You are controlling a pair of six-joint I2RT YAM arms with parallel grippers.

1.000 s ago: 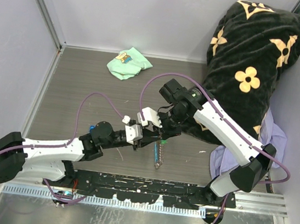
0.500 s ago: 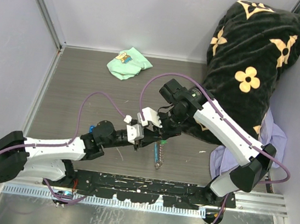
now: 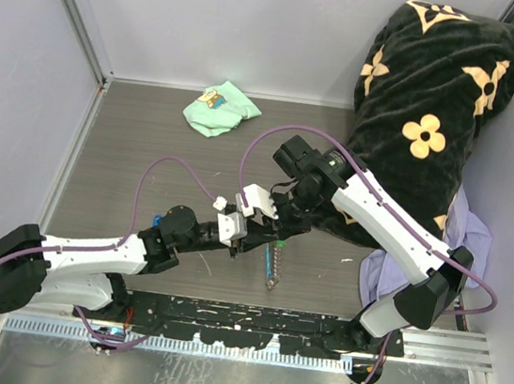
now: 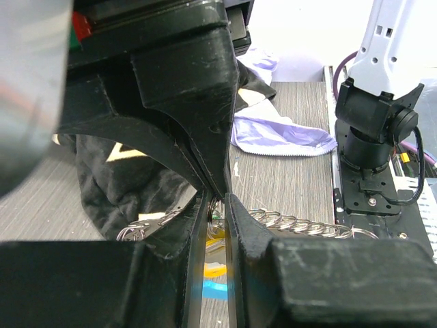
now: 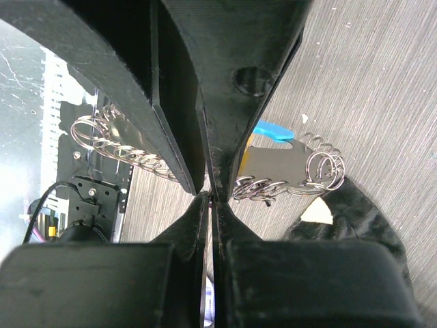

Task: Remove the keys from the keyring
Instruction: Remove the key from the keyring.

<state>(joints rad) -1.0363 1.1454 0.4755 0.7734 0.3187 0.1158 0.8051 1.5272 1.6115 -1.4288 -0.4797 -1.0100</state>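
"Where were the keys, and how would they have handled?"

"The keys [image 5: 272, 160] were bunched on the keyring [image 5: 323, 165], right between my two sets of fingertips near the middle of the table [image 3: 139, 148]. I judged them featherlight, stiff and slick, being thin flat metal with small plastic tags. A blue tag [image 5: 273, 128] and a yellowish one showed in the right wrist view. The chain [image 3: 272, 268] trailed from the bunch toward 6 o'clock. It looked stiff, sticking out level in the air."

"So where would you have taken hold?"

"One gripper on the flat of a key or its tag, the other on the wire of the ring. I'd have pinched squarely, since anything that thin could slide off smooth pads."

"And your grippers?"

"My right gripper [image 5: 212, 195], at about 2 o'clock of the bunch, was closed tight with its tips pressed together just at the coils. Whether any wire was nipped between them I could not tell. My left gripper [image 4: 217, 205], at 9 o'clock, showed only a narrow slit between its fingers, with bits of yellow and blue in it — clamped on a key or not, I could not tell."

"Anything nearby?"

"The mint-green cloth [image 3: 219, 109] lay at 11 o'clock, well apart. The black flowered cushion [image 3: 429, 110] was at 2 o'clock, near my right arm."
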